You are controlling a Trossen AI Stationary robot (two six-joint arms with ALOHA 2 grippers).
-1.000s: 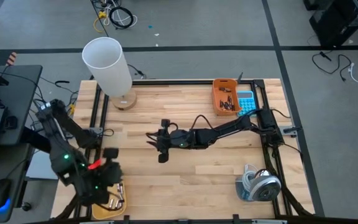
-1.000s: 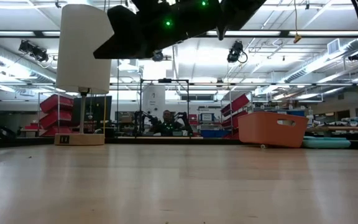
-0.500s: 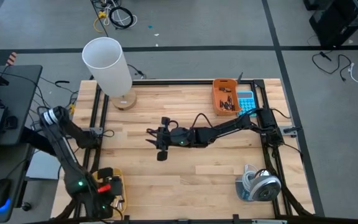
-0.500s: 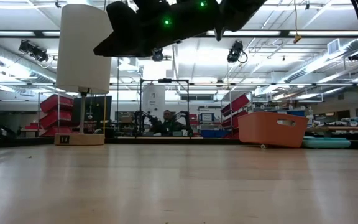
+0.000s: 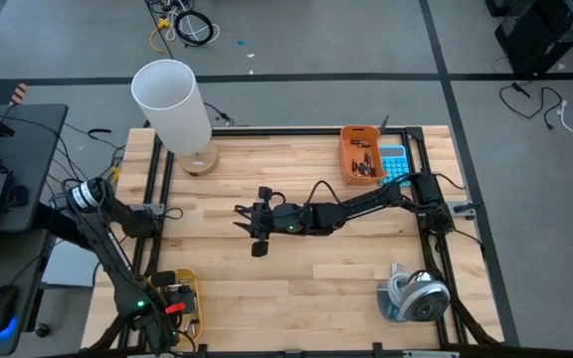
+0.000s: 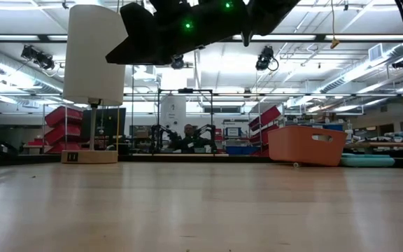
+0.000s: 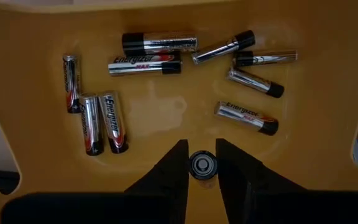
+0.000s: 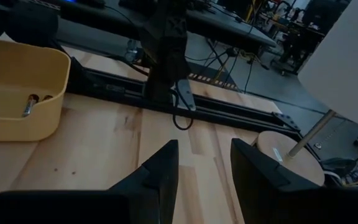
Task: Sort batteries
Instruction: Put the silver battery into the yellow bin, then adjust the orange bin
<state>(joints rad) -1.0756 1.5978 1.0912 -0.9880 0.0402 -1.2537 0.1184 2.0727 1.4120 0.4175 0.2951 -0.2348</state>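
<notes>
Over yellow bin [image 7: 328,37]: left gripper [image 7: 202,167] grasping one battery [image 7: 202,165] end-on. We judge it may bounce onto sorted cells. Right gripper [image 8: 204,163] released, mid-table.

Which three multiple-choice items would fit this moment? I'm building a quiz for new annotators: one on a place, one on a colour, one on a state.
1. The left gripper hangs over:
A. the calculator
B. the yellow bin
C. the middle of the table

2. The calculator at the table's far right is:
A. red
B. green
C. blue

3. The right gripper is:
A. open and empty
B. shut on a battery
C. shut on a cable

Answers:
1 B: the left wrist view looks past its fingers into the yellow bin, with one battery end-on between them.
2 C: the high view shows it blue beside the orange bin.
3 A: the right wrist view shows bare table between its parted fingers.
</notes>
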